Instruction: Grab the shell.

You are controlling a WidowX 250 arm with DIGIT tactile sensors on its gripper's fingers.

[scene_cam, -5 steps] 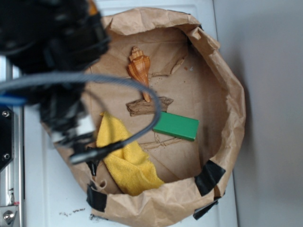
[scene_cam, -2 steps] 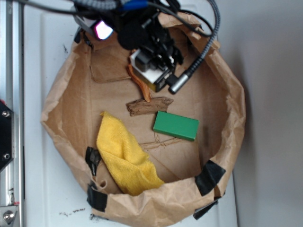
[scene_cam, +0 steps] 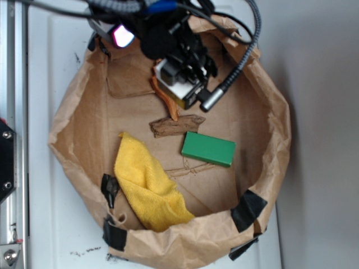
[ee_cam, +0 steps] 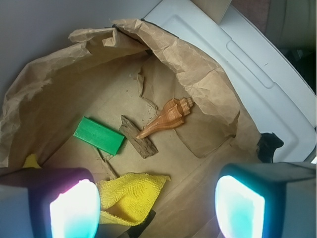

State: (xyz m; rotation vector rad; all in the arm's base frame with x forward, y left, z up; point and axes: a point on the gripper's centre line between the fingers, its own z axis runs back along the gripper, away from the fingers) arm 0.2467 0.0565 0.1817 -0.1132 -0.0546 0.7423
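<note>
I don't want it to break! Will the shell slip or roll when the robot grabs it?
The shell looks glossy, so it may slip between the open gripper's pads. Its rounded body tapering to a thin tail could let it pivot or roll if pinched off-centre. That thin tail, touching the wood piece, probably chips most easily.

pincer [ee_cam: 152, 208] wide open; arm reaching downward

Hand [scene_cam: 182, 78]: hung low over the shell at the bag's far end; jaws were wide open.
Shell [scene_cam: 167, 102]: only its orange tail showed, tip touching the wood piece [scene_cam: 176, 125].
Green block [scene_cam: 208, 149]: lay just beside the wood.
Yellow cloth [scene_cam: 150, 185]: crumpled against the paper bag [scene_cam: 275, 129] wall.
</note>
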